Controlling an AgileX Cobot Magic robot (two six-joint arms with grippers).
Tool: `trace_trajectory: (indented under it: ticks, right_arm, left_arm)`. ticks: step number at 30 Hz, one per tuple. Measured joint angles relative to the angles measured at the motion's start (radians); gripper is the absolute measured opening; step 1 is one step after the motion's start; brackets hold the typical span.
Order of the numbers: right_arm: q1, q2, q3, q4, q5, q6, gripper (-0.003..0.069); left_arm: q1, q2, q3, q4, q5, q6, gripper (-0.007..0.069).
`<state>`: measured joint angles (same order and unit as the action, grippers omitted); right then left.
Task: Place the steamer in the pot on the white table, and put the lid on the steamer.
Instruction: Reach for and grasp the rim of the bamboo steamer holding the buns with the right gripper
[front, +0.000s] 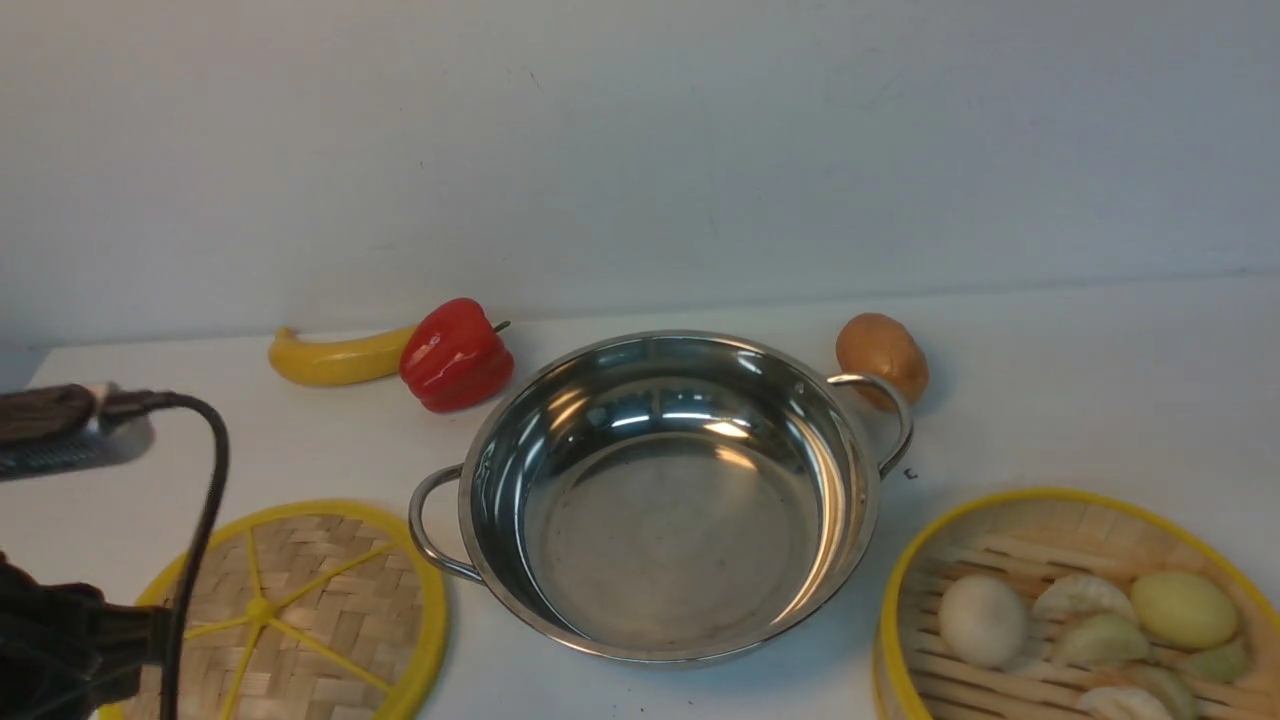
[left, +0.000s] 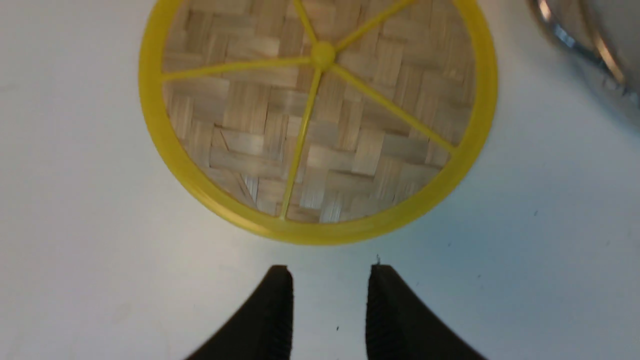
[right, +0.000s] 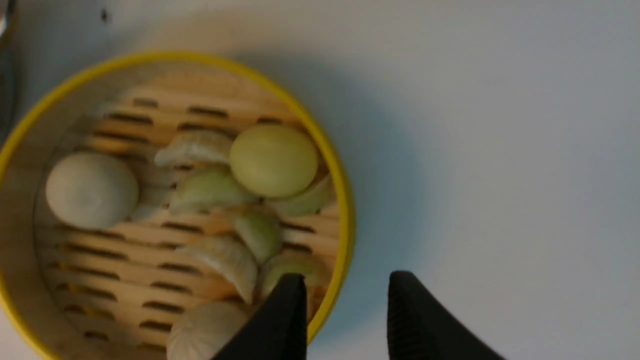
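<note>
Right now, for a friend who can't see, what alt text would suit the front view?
An empty steel pot sits in the middle of the white table, with the woven lid to its left and the steamer holding dumplings to its right. Behind it lie a banana, a red pepper and a round brown vegetable.

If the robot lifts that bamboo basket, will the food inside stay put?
Probably stiff: the basket has a solid rim and slatted floor. The buns lie loose, so tilting would likely roll them. Thin bamboo suggests lightness.
</note>
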<state>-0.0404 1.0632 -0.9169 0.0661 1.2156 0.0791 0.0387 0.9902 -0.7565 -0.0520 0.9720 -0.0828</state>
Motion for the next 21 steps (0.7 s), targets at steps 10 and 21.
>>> trace_trajectory:
  ticks: [10, 21]
  right_arm:
    - [0.000, 0.180, 0.018, 0.075, -0.031, -0.097, 0.0243]
    - [0.000, 0.402, 0.019, 0.058, -0.134, -0.100, 0.0243]
  left_arm:
    - [0.000, 0.108, -0.003, 0.004, -0.007, 0.067, 0.0262]
    - [0.000, 0.114, -0.003, 0.027, -0.035, 0.074, 0.0262]
